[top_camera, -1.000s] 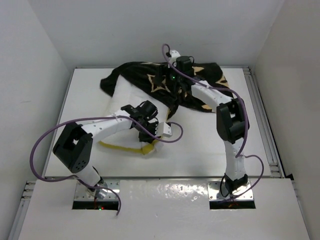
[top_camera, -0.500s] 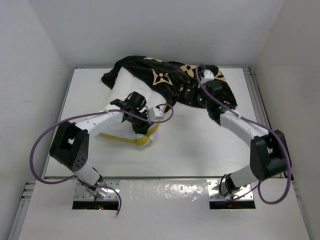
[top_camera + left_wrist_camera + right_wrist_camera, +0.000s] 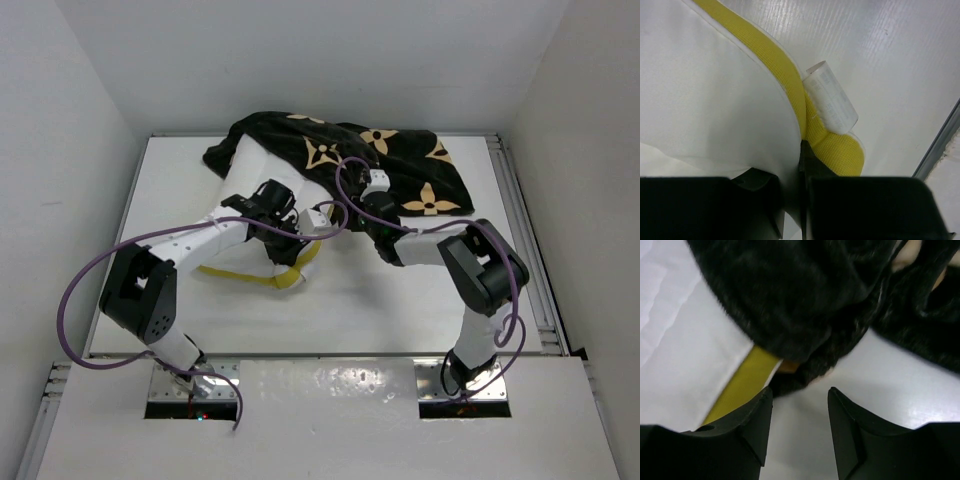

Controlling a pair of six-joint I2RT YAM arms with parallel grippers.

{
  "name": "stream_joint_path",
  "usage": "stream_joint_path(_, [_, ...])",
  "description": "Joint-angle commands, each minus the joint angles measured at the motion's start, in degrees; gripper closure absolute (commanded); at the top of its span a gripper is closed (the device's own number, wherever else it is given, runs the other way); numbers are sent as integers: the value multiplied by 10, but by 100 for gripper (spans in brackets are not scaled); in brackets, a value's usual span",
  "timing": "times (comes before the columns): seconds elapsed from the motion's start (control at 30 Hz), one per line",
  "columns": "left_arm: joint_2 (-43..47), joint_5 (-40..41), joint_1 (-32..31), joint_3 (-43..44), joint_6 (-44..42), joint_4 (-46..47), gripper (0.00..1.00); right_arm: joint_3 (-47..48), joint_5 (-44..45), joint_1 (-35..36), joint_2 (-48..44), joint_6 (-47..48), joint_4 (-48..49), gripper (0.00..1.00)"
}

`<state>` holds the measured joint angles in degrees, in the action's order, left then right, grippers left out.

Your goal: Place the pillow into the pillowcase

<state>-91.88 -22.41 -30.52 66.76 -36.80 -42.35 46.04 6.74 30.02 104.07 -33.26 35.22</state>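
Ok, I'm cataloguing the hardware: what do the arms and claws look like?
The left arm and right arm match: white tubular links, boxy black joints, a purple cable looping beside each. The left claw and right claw have thick black fingers.

Right fingers now at pillowcase edge
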Motion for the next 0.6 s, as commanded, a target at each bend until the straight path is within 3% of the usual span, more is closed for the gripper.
stream_joint_path(0.0, [20,-11,-9,34,-1,31,100,55,66,-3,27,-4,69,53])
stream_joint_path(0.33, [2,-9,-9,55,-9,22,100,128,72,-5,112,-4,63,47])
stream_joint_path(0.43, [1,-4,-9,52,-16,19,100,141,51,-8,140,11,105,48])
stream_joint_path(0.53, [5,2,-9,53,-29,13,100,136,26,-11,155,28,191,100])
stream_joint_path(0.57, [6,2,-7,52,-31,10,100,122,24,-11,154,40,214,100])
